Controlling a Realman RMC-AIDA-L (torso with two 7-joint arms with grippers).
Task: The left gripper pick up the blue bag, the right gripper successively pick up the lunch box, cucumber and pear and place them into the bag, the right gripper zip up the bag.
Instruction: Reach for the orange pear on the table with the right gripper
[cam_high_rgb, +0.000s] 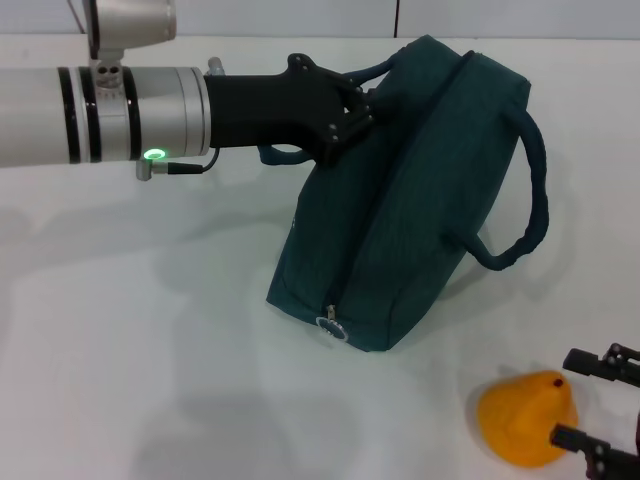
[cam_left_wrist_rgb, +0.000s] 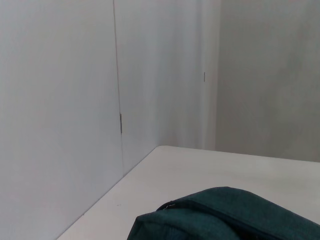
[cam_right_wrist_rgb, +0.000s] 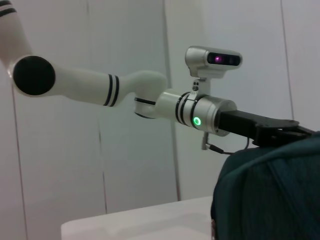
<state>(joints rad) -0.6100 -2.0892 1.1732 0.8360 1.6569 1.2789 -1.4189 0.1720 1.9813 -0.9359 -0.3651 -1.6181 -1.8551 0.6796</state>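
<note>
Where the frame crops it, right pincer (cam_high_rgb: 600, 410) flanking pear (cam_high_rgb: 527, 418), zipper closed

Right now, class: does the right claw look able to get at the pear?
Probably yes. The right claw sits open right beside the pear on the table, nothing between them. The bag, held up by the left claw, stands clear of them.

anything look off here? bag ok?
The blue bag is held tilted by its side fabric in the left gripper, its lower corner on the table. Its zipper looks shut, yet the pear sits outside, just in front of the right gripper fingers. Lunch box and cucumber aren't visible.
</note>
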